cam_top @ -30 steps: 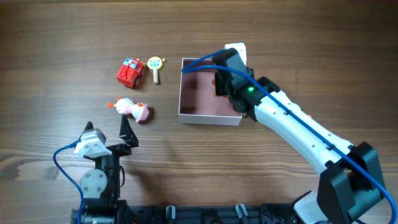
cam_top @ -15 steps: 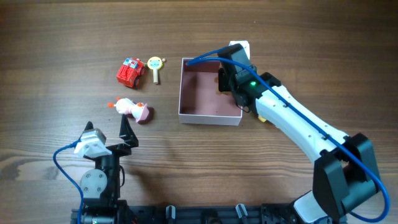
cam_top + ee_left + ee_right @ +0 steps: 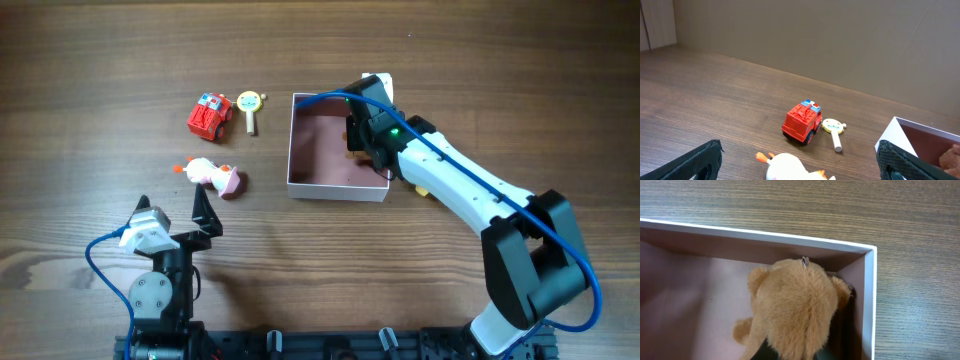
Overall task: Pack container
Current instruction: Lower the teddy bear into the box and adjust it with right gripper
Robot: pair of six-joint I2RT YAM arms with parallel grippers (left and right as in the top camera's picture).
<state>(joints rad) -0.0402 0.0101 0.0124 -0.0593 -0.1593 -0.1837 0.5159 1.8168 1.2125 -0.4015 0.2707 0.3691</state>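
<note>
The container is a square white-walled box with a pink inside, at mid table. My right gripper reaches down into its back right corner and is shut on a tan plush bear. In the right wrist view the bear sits low against the container's corner wall, with the dark fingers under its fur. My left gripper is open and empty at the front left. In the left wrist view its fingers stand wide apart around a white duck toy.
A red toy truck and a yellow round-headed stick lie left of the container. The white and pink duck toy lies in front of them. A white object sits behind the container's right corner. A yellow piece shows under the right arm.
The right gripper shifted slightly right and back, then returned left and settled into the container's back right corner with the bear. The left arm and the loose toys have not moved.
</note>
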